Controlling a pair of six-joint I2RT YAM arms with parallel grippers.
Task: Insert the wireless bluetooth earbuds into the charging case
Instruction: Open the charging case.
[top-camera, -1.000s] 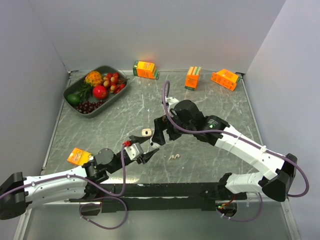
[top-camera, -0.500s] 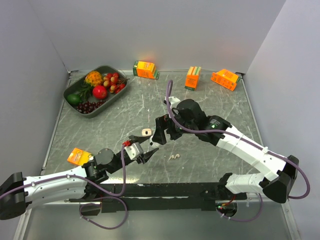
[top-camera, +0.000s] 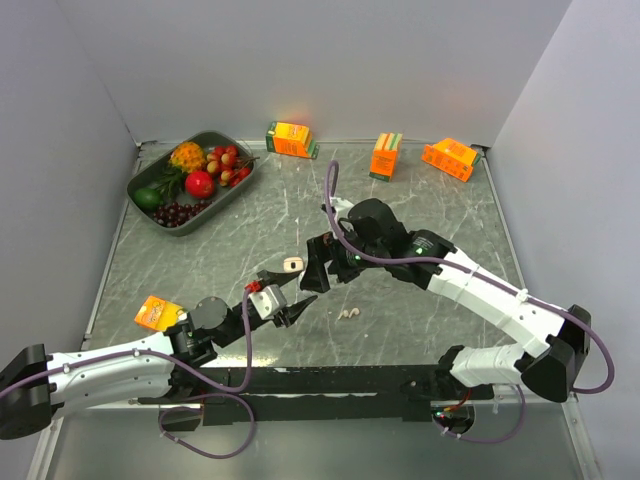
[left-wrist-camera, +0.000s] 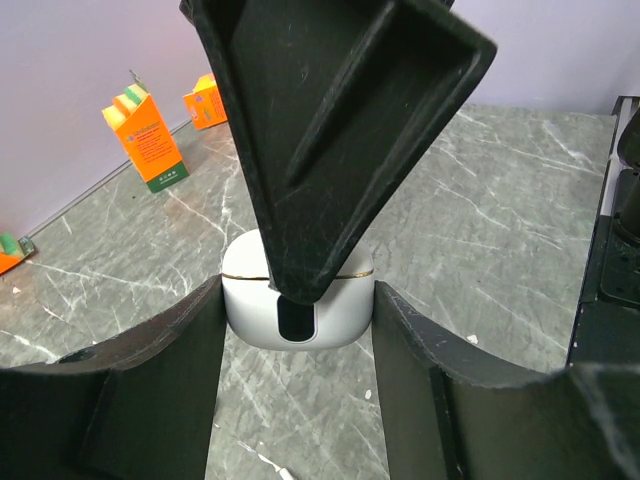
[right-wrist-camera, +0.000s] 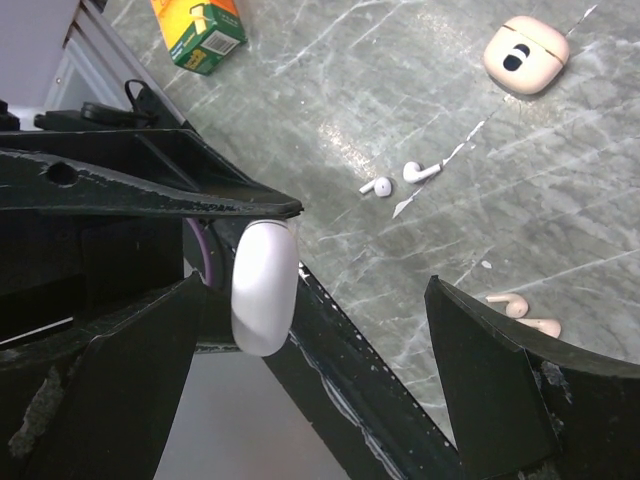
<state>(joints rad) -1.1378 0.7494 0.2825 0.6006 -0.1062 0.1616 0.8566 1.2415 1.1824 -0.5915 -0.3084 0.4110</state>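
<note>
My left gripper (left-wrist-camera: 297, 290) is shut on a white charging case (left-wrist-camera: 250, 305) with a gold seam, held across its fingertips above the table. One finger of my right gripper (right-wrist-camera: 320, 380) hangs right in front of the case and hides its top; that gripper is wide open and empty. From the right wrist the case (right-wrist-camera: 265, 288) shows edge-on. Two white earbuds (right-wrist-camera: 400, 180) and two beige earbuds (right-wrist-camera: 520, 313) lie loose on the table. A closed beige case (right-wrist-camera: 525, 55) lies beyond them. In the top view both grippers (top-camera: 298, 305) (top-camera: 312, 278) meet near the beige case (top-camera: 292, 265).
A dark tray (top-camera: 140, 180) of fruit stands at the back left. Orange cartons sit along the back wall (top-camera: 291, 139), (top-camera: 385, 155), (top-camera: 450, 158), and one lies at the front left (top-camera: 159, 313). A black rail (top-camera: 330, 380) runs along the near edge.
The right arm has edged slightly down and left toward the left gripper. The left arm and the case have not moved.
</note>
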